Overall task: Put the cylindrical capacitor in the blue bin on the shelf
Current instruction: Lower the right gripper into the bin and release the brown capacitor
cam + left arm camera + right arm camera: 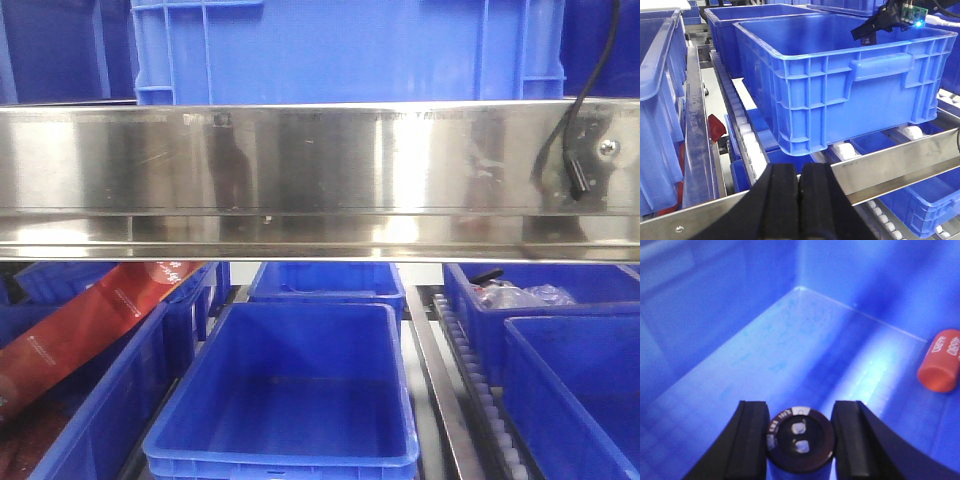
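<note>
Hanging low inside the blue bin [790, 330], the cylindrical capacitor [800, 441] is clamped at bottom centre by the right gripper [800, 440], its long axis seemingly pointing along the fingers, while the left gripper [799, 200] is pressed closed, empty.

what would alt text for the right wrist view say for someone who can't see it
The right tool holds a dark cylindrical capacitor between its two black fingers, end cap facing the camera, inside a blue bin. An orange-red cylinder with printed lettering lies on the bin floor at the right edge.
</note>
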`<control>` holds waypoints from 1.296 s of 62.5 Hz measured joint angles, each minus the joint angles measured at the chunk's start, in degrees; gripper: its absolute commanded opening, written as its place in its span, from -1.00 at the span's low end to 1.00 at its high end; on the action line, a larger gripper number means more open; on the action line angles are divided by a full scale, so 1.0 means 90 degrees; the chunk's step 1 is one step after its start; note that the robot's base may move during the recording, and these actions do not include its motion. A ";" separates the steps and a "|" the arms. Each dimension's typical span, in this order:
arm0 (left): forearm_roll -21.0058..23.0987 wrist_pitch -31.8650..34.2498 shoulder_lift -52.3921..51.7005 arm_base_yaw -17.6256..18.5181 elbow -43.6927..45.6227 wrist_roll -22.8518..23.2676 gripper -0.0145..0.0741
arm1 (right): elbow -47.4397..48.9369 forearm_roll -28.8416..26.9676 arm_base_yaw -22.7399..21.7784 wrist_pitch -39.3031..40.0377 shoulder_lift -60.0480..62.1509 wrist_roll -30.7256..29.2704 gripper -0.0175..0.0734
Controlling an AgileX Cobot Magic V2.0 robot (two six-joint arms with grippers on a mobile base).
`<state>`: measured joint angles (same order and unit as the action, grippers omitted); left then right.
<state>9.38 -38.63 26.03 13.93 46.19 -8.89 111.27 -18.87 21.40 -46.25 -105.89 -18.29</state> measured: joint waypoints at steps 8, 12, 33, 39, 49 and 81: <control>0.0000 0.0000 0.0000 0.0000 0.0000 0.0000 -0.92 | 0.0009 0.0000 0.0000 -0.0013 0.0000 0.0000 0.60; 0.0000 0.0000 0.0000 0.0000 0.0000 0.0000 -0.92 | 0.0009 0.0000 0.0000 -0.0040 0.0000 0.0000 0.63; 0.0000 -0.0001 0.0000 0.0000 0.0000 0.0000 -0.92 | 0.0009 0.0000 0.0000 -0.0204 0.0732 0.0000 -0.30; 0.0000 -0.0001 0.0000 0.0000 0.0000 0.0000 -0.92 | 0.0009 0.0000 -0.0024 -0.0394 0.1147 0.0000 -0.76; 0.0000 -0.0013 0.0000 0.0000 0.0000 0.0000 -0.92 | 0.0009 0.0000 -0.0235 -0.0755 0.1956 0.0063 -0.95; -0.0324 -0.0013 0.0000 0.0000 0.0000 0.0000 -0.92 | -0.3621 0.0078 -0.1324 0.0035 0.5402 0.0121 -0.95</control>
<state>6.47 -38.74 26.03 13.93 46.19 -8.89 78.68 -18.18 9.48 -45.94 -57.27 -17.20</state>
